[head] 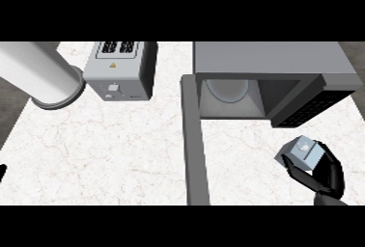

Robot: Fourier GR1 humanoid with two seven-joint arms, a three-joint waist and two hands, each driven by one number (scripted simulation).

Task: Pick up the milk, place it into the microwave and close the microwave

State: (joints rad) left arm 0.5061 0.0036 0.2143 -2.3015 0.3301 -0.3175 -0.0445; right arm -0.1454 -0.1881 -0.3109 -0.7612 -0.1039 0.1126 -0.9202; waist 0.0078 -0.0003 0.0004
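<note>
The robot's right hand (324, 176), near the counter's (107, 154) right edge toward its near side, is clenched around the milk (305, 150), black fingers curled under and behind the small pale carton. The carton is seen almost top-on: its long axis runs roughly up toward the viewer, its lighter top face turned up and leaning slightly toward the far left, at the microwave's opening. Whether it rests on the counter or is held above it cannot be told. At the counter's left edge only a black sliver of the left hand (2, 172) shows, and whether it is released or clenched cannot be told. Left of the milk, the open microwave door (194, 144) reaches from the oven toward the near edge as 1 long grey strip. Beyond the milk stands the microwave (271, 58) at the far right, its cavity showing a round glass plate (228, 89), with the dark control panel (314, 103) on its right. A grey toaster (118, 72) stands at the far edge, left of the microwave, and a large white cylinder (35, 67) is at the far left corner.
</note>
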